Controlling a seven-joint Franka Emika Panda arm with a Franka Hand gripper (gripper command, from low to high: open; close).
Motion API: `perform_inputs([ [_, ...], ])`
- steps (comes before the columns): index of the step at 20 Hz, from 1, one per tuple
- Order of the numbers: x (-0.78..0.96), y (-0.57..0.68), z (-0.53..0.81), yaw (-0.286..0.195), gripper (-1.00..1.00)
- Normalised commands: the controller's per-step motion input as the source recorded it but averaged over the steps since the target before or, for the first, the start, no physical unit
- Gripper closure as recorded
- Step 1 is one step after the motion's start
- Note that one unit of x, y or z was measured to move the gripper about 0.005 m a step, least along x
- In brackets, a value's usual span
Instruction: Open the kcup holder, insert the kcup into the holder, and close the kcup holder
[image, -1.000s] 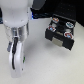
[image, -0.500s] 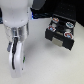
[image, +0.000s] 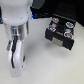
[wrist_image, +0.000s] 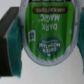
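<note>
In the wrist view the kcup (wrist_image: 46, 35) fills most of the picture: a round pod with a bright green lid and white lettering. My gripper (wrist_image: 45, 44) is shut on it, with teal fingers (wrist_image: 14, 42) pressed against both of its sides. A black block, part of my gripper's finger, shows at the edge of that view. In the exterior view the kcup holder (image: 61, 32) sits at the right, a black box with its tray of round slots showing pods from above. The white arm (image: 17, 45) stands at the exterior view's left, apart from the holder. The kcup itself cannot be made out there.
A pale tabletop (image: 47, 65) lies under the arm and the holder. A dark band with a small blue patch (image: 33, 16) runs along the back of the exterior view.
</note>
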Motion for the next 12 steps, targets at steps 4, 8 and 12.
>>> perform_inputs([
  [4,0.01,0.44,0.94,0.005,1.00],
  [8,0.02,0.51,0.86,0.036,1.00],
  [12,0.03,0.59,0.77,0.047,1.00],
])
